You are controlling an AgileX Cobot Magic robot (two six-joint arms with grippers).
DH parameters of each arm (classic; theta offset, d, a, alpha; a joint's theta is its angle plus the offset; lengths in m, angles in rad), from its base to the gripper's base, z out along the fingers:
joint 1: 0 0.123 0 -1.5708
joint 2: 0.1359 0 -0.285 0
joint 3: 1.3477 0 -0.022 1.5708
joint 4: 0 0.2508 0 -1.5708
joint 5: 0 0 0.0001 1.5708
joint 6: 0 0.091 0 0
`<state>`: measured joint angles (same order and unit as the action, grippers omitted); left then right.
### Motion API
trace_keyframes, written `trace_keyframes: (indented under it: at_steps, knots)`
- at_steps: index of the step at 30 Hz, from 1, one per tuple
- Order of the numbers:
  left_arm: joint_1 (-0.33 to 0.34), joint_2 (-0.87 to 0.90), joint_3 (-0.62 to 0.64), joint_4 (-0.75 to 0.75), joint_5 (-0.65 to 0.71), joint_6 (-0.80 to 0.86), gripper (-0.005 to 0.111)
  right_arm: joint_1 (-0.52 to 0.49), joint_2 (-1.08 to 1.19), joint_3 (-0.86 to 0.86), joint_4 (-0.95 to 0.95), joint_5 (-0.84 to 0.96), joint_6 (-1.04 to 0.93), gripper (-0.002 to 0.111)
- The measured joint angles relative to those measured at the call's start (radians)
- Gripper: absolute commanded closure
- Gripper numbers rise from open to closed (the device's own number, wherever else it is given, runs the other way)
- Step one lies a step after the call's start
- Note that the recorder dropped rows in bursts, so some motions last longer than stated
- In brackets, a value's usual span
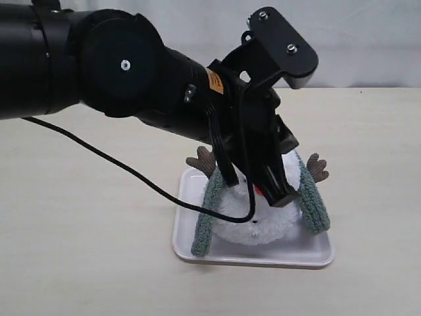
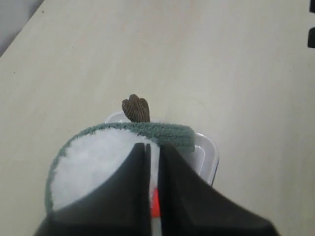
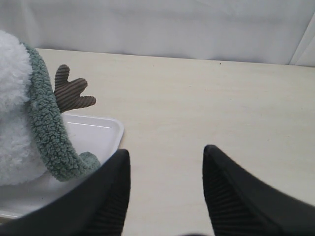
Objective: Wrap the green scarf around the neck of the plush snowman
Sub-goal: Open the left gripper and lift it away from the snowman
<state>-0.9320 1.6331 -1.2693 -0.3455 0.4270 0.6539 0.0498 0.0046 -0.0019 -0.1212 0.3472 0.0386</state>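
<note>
left gripper [image 1: 279, 193]: comes in from the left on the big black arm and sits right over the plush snowman [image 1: 253, 227]. The fingers are squeezed nearly together with only a thin slit between them. Can't tell if they're actually pinching anything.
orange nose [image 2: 155, 204]: a bit of it peeks through that slit in the left wrist view.
right gripper [image 3: 165, 152]: fingers partly open with nothing between them, low by the table, just beside the white tray [image 3: 96, 132]. I can't spot it in the exterior view.
green scarf [image 1: 209, 210]: on the snowman, looped round the white fluff. One end runs down the left side and the other down the right, both reaching the tray. The middle is hidden behind the gripper.
snowman's neck: blocked by the gripper, so can't say whether the scarf sits in the crease.
snowman: lying on the tray with its brown branch arms [image 1: 202, 161] poking out on both sides.
tray: flat on the pale table [image 1: 79, 250].
black cable [image 1: 99, 155]: trails from the arm across the table and dips over the tray's left edge.
</note>
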Motion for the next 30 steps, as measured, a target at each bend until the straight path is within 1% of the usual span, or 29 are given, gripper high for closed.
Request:
trace_keyframes:
  at_steps: [1, 7, 9, 11, 12, 13, 14, 15, 19, 26, 30]
  knots:
    - [-0.007, -0.008, 0.000, 0.004, 0.000, 0.002, 0.107, 0.000, 0.000, 0.000, 0.000, 0.000, 0.000, 0.064]
    - [-0.013, -0.104, 0.003, 0.012, -0.029, 0.004, 0.107, 0.000, 0.000, 0.000, 0.000, 0.000, 0.000, 0.064]
    - [-0.013, -0.154, 0.025, 0.012, -0.055, 0.004, 0.107, 0.000, 0.000, 0.000, 0.000, 0.000, 0.000, 0.064]
    - [-0.013, -0.235, 0.100, 0.012, -0.113, 0.004, 0.107, 0.000, 0.000, 0.000, 0.000, 0.000, 0.000, 0.064]
    - [-0.013, -0.301, 0.173, 0.014, -0.162, 0.004, 0.107, 0.000, 0.000, 0.000, 0.000, 0.000, 0.000, 0.064]
    - [-0.013, -0.329, 0.203, 0.014, -0.187, 0.004, 0.107, 0.000, 0.000, 0.000, 0.000, 0.000, 0.000, 0.064]
    - [-0.013, -0.404, 0.278, 0.014, -0.239, 0.004, 0.107, 0.000, 0.000, 0.000, 0.000, 0.000, 0.000, 0.064]
    - [-0.013, -0.443, 0.313, 0.014, -0.258, 0.002, 0.107, 0.000, 0.000, 0.000, 0.000, 0.000, 0.000, 0.064]
    - [-0.013, -0.685, 0.481, -0.048, -0.361, 0.002, 0.107, 0.000, 0.000, 0.000, 0.000, 0.000, 0.000, 0.064]
    - [-0.013, -0.921, 0.597, -0.108, -0.355, -0.014, 0.107, 0.000, 0.000, 0.000, 0.000, 0.000, 0.000, 0.064]
    - [-0.013, -1.006, 0.636, -0.128, -0.327, -0.027, 0.107, 0.000, 0.000, 0.000, 0.000, 0.000, 0.000, 0.064]
